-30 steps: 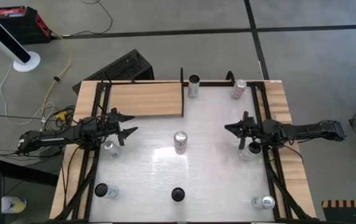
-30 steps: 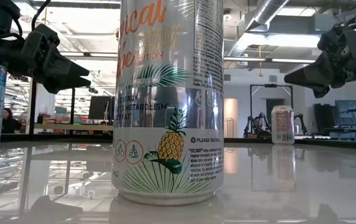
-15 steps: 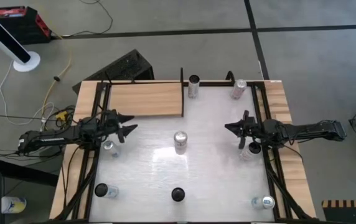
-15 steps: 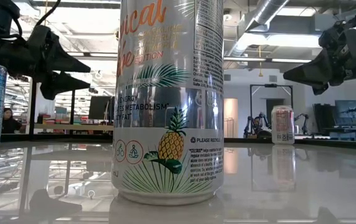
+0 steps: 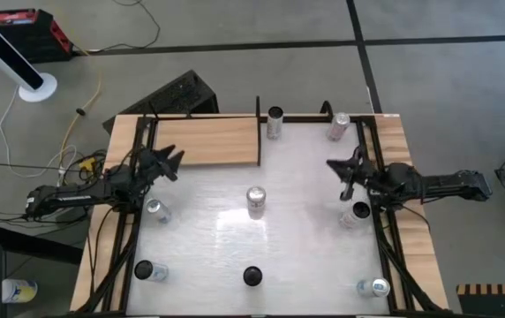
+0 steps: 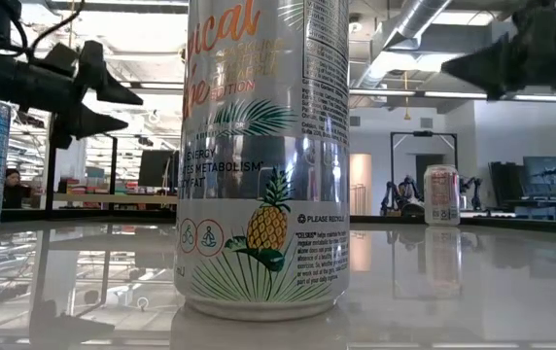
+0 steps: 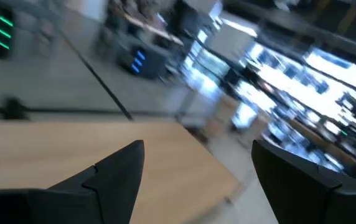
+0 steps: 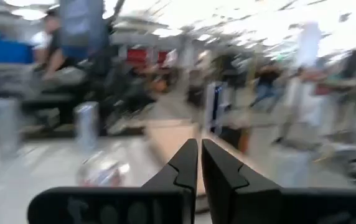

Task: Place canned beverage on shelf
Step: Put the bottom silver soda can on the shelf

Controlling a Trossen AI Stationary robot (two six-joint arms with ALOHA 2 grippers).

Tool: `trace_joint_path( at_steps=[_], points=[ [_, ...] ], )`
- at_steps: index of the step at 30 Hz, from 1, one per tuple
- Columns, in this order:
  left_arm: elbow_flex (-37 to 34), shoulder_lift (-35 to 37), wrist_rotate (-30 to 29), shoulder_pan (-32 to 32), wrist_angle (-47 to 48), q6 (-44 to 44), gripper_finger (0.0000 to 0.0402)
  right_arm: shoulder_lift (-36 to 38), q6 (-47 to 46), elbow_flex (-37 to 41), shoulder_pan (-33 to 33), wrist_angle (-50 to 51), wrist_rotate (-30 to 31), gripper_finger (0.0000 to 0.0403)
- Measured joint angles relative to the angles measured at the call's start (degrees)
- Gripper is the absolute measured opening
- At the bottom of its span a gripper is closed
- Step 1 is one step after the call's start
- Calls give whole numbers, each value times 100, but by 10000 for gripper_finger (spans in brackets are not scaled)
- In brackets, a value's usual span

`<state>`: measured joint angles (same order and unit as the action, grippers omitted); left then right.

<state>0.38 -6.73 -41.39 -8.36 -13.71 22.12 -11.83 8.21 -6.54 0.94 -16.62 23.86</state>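
Wooden shelf (image 5: 207, 141) at the far left lay bare — every can, like the middle one (image 5: 255, 200), stood on the white tabletop (image 5: 305, 221) — so with my left gripper (image 5: 169, 162) spread empty beside it and my right gripper (image 5: 350, 164) pinched together on nothing, all the placing remained.

Robotics lab: another robot arm (image 6: 398, 191) behind, exposed ceiling ducts (image 6: 409, 29).

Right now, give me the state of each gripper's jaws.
Left gripper: jaws open, holding nothing, at the shelf's edge.
Right gripper: jaws closed, empty.
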Motion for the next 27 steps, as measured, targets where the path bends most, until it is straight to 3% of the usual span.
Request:
trace_joint_path(
  at_steps=[5,12,16,19,22,27],
  points=[
    [28,-30,-198,-126,-589,-588,283,-422,533,-486,-362,126,16,78],
    [181,-483,-53,-674,-947,-175,283,-1731,663,-1164,-946,97,-312,169],
    [184,-933,468,-948,-1281,307,283,-2566,596,-1455,-1203,123,-1039,216],
    [299,-1288,1391,-1162,-1540,142,283,-3125,621,-1716,-1279,128,-1663,238],
    [859,-1769,2364,-1257,-1395,-162,283,-3491,845,-1935,-1257,107,-1954,245],
    [2140,-3146,2970,-1065,-645,-791,283,-3719,1070,-2012,-1179,147,-1991,245]
  ],
)
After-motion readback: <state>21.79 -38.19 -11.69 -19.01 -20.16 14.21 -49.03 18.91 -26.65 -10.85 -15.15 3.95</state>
